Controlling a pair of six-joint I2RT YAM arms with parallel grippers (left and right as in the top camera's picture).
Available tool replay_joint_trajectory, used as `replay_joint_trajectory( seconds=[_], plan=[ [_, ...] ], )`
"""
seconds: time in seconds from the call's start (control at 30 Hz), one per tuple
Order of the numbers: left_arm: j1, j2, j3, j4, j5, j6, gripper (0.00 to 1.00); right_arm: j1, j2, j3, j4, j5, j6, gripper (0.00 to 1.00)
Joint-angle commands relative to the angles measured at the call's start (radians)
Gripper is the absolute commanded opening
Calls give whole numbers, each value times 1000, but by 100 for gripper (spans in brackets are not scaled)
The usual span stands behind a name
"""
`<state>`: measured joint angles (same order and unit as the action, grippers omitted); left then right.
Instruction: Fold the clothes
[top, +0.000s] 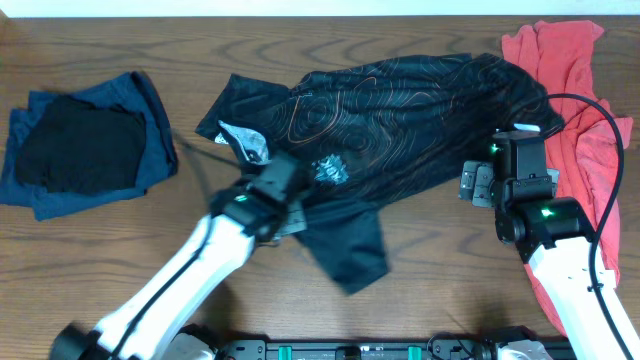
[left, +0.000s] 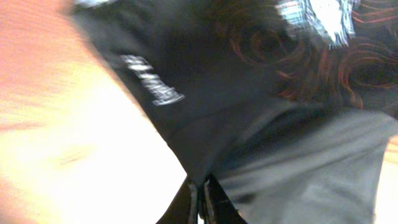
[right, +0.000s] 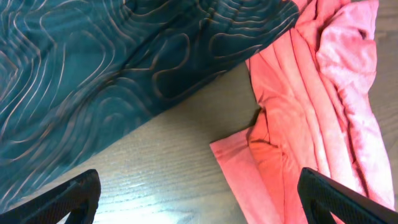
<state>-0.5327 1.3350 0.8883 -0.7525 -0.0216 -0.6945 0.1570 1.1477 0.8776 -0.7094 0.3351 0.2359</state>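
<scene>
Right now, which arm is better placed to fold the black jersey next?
Left. The left gripper is shut on the black jersey, ready to pull it over. The right gripper hangs open over bare table between the jersey and the coral garment, holding nothing.

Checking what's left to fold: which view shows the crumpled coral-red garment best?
Right wrist: the crumpled coral-red garment fills its right half, folds sharp. Overhead shows it small, partly under the right arm. Left wrist shows none.

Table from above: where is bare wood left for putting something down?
Bare wood: in front of the blue pile, beside the left arm; and between the black jersey and the right arm. Crowded at the right end, where jersey touches the red garment.
</scene>
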Motion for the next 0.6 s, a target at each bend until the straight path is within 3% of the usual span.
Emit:
replay_joint_trajectory(
  seconds=[0.0, 0.23, 0.57],
  plan=[
    [92, -102, -3, -77, -139, 44, 6, -6, -5, 5, -13, -3, 42, 99],
    [244, -169, -3, -100, -151, 79, 6, -6, 29, 5, -79, -2, 107, 99],
    [295, -106, -3, -106, -152, 115, 6, -107, 180, 2, -20, -2, 165, 96]
  ],
)
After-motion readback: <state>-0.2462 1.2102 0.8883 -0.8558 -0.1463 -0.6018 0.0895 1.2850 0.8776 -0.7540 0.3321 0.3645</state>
